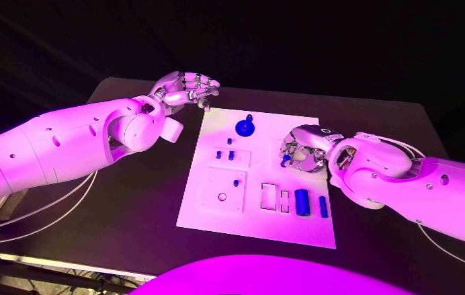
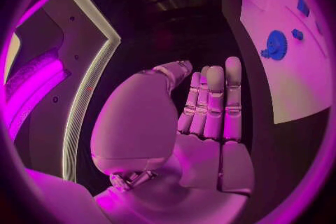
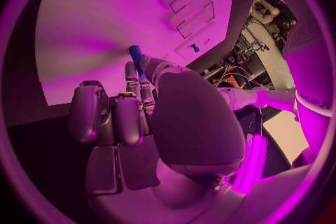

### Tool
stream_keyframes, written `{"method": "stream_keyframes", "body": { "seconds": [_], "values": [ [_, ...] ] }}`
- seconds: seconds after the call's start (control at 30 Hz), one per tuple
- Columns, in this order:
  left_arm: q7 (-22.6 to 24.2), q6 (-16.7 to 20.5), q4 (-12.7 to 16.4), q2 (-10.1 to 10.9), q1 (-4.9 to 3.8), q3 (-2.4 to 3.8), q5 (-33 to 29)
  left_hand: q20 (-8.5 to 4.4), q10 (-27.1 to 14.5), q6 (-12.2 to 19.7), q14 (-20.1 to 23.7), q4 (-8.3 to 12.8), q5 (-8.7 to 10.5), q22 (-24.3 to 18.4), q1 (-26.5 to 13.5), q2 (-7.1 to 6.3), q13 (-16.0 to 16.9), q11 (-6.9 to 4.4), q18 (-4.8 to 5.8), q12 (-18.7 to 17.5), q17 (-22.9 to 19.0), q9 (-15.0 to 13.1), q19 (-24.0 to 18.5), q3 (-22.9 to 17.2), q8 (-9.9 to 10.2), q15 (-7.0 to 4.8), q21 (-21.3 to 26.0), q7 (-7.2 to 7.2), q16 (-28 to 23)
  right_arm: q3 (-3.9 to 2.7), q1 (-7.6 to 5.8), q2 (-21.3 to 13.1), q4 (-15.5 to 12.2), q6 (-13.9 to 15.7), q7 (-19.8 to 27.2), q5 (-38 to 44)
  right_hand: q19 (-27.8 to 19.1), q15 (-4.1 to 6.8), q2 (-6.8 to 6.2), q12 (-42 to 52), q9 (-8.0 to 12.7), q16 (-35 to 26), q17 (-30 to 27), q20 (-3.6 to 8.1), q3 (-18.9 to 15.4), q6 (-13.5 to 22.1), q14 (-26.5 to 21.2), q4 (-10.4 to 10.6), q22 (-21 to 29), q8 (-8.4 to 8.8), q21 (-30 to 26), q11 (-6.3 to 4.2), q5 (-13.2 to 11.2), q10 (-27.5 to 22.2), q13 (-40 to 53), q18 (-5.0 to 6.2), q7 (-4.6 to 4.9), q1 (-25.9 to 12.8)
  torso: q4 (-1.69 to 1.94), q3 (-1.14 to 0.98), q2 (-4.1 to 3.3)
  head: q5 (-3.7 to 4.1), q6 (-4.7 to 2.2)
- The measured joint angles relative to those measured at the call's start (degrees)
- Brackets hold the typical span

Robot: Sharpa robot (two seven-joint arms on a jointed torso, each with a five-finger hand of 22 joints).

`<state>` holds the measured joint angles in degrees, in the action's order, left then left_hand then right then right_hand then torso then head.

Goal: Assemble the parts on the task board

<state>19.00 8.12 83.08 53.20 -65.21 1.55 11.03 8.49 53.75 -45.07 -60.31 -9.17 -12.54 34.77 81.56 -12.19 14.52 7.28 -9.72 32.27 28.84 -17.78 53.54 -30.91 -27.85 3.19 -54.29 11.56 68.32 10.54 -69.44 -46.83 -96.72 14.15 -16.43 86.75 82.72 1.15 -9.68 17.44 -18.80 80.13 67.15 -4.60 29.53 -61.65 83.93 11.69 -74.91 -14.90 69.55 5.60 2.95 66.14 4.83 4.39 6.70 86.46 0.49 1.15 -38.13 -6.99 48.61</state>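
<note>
Right hand (image 1: 302, 152) pinched a small blue part (image 3: 135, 54) over the board (image 1: 215, 211); left hand (image 1: 186, 90) hovered off-board, fingers curled, holding nothing.

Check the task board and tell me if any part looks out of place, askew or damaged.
Nothing stands out. The task board lies flat on the table; the gear and cylinder rest on it undamaged. The right hand pinches a small blue part above the board; the left hand is off it.

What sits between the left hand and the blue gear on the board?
Nothing visible. The left hand hovers off the task board's far left corner, holding nothing; only bare board lies between it and the blue gear. The right hand works further along the right edge.
</note>
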Motion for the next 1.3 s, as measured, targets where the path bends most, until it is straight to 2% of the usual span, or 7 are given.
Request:
{"method": "stream_keyframes", "body": {
  "seconds": [0.17, 0.23, 0.43, 0.53, 0.7, 1.0, 1.3],
  "values": [
    [0.0, 0.0, -0.1, 0.0, 0.00, 0.00, 0.0, 0.00, 0.0, 0.0, 0.0, 0.0, 0.00, 0.0, 0.0, 0.00, -0.1, 0.00, 0.00, 0.0, 0.0, 0.0, 0.0, 0.0, 0.0, 0.00, 0.0, 0.00, 0.0, 0.00, -0.27, -1.3, -1.4, 1.5, 0.0, -0.6, 0.2, 0.00, 0.10, -0.5, 0.0, 0.0, 0.0, 0.19, 0.9, 0.1, 0.0, -0.9, 0.0, -0.22, 0.7, -0.48, 0.3, 0.5, 0.0, 0.00, -0.11, -0.3, 0.01, 0.01, 0.04, -0.09, -0.10],
    [0.0, 0.0, -0.1, 0.0, 0.00, 0.00, 0.0, 0.00, 0.0, 0.0, 0.0, 0.0, 0.00, 0.0, 0.0, 0.00, -0.1, 0.00, 0.00, 0.0, 0.0, 0.0, 0.0, 0.0, 0.0, 0.00, 0.0, 0.00, 0.0, -0.07, -0.58, -1.8, -2.3, 2.0, 0.0, -0.9, 0.2, 0.00, 0.00, -0.5, 0.0, 0.0, -0.1, 0.19, 1.3, 0.1, 0.0, -1.3, 0.0, -0.50, 0.9, -0.31, 0.5, 0.7, 0.2, 0.00, -0.12, -0.7, 0.00, 0.01, 0.05, -0.15, -0.15],
    [0.0, 0.0, -0.2, -0.1, 0.01, 0.00, -0.1, 0.00, 0.0, 0.0, 0.0, 0.0, 0.00, 0.0, 0.0, 0.00, -0.1, 0.00, 0.00, 0.0, 0.0, 0.0, 0.0, 0.0, 0.0, 0.00, 0.0, 0.00, 0.0, -0.33, -1.74, -2.7, -6.2, 3.5, 0.1, -2.0, 0.2, 0.00, -0.13, -0.9, 0.0, 0.0, -0.1, 0.19, 1.7, 0.2, 0.0, -1.7, 0.0, -0.66, 1.1, -1.50, 0.5, 2.2, 0.3, 0.00, -0.22, -1.1, -0.02, 0.02, 0.05, -0.21, -0.23],
    [0.0, 0.0, -0.3, -0.1, 0.01, 0.00, -0.1, 0.00, 0.0, 0.0, 0.0, 0.0, 0.00, 0.0, 0.0, 0.00, -0.1, 0.00, 0.00, 0.0, 0.0, 0.0, 0.0, 0.0, 0.0, 0.00, 0.0, 0.00, 0.0, -0.35, -1.90, -2.2, -7.7, 4.1, 0.3, -2.5, 0.2, 0.00, -0.14, -1.1, 0.0, 0.0, -0.1, 0.18, 2.0, 0.3, 0.0, -2.1, 0.0, -0.68, 1.1, -1.62, 0.9, 2.5, 0.3, 0.00, -0.33, -1.1, -0.03, 0.01, 0.01, -0.22, -0.24],
    [0.0, 0.0, -0.3, -0.4, 0.02, -0.01, -0.1, 0.00, 0.0, 0.0, 0.0, 0.0, 0.00, 0.0, 0.0, 0.00, -0.1, 0.00, 0.00, 0.0, 0.0, 0.0, 0.0, 0.0, 0.0, 0.00, 0.0, 0.00, 0.0, -0.36, -1.85, 0.7, -8.3, 4.8, 0.9, -3.3, 0.2, -0.01, -0.28, -1.3, 0.0, 0.0, -0.1, 0.18, 2.8, 0.4, 0.0, -2.8, 0.0, -1.11, 1.1, -1.71, 1.6, 2.6, 0.3, 0.00, -0.39, -2.0, -0.02, -0.01, 0.01, -0.29, -0.29],
    [0.0, 0.0, -0.5, -1.1, 0.05, -0.01, -0.1, 0.00, 0.0, 0.0, 0.0, 0.0, 0.00, 0.0, 0.0, 0.00, -0.1, 0.00, 0.00, 0.0, 0.0, 0.0, 0.0, 0.0, 0.0, 0.00, 0.0, 0.00, 0.0, -0.34, 0.84, 7.4, -7.5, 5.3, 2.5, -3.5, 0.2, -0.01, -0.45, -1.6, 0.0, 0.0, -0.3, 0.18, 3.3, 0.4, 0.0, -3.3, 0.0, -1.32, 1.1, -1.92, 1.9, 3.0, 0.4, 0.00, -0.38, -2.5, 0.05, 0.03, 0.09, -0.71, 0.12],
    [0.0, -0.1, -0.6, -1.4, 0.06, -0.01, -0.1, 0.00, 0.0, 0.0, 0.0, 0.0, 0.00, 0.0, 0.0, 0.00, -0.1, 0.00, 0.00, 0.0, 0.0, 0.0, 0.0, 0.0, 0.0, 0.00, 0.0, 0.00, 0.0, -0.30, 3.32, 10.4, -6.1, 5.2, 4.0, -3.5, 0.2, -0.01, -0.74, -1.9, 0.0, 0.0, -0.4, 0.18, 3.5, 0.6, 0.0, -3.6, 0.0, -1.88, 1.1, -2.00, 2.3, 3.1, 0.5, 0.01, -0.18, -2.8, 0.07, 0.08, -0.03, -1.32, 0.40]
  ]
}}
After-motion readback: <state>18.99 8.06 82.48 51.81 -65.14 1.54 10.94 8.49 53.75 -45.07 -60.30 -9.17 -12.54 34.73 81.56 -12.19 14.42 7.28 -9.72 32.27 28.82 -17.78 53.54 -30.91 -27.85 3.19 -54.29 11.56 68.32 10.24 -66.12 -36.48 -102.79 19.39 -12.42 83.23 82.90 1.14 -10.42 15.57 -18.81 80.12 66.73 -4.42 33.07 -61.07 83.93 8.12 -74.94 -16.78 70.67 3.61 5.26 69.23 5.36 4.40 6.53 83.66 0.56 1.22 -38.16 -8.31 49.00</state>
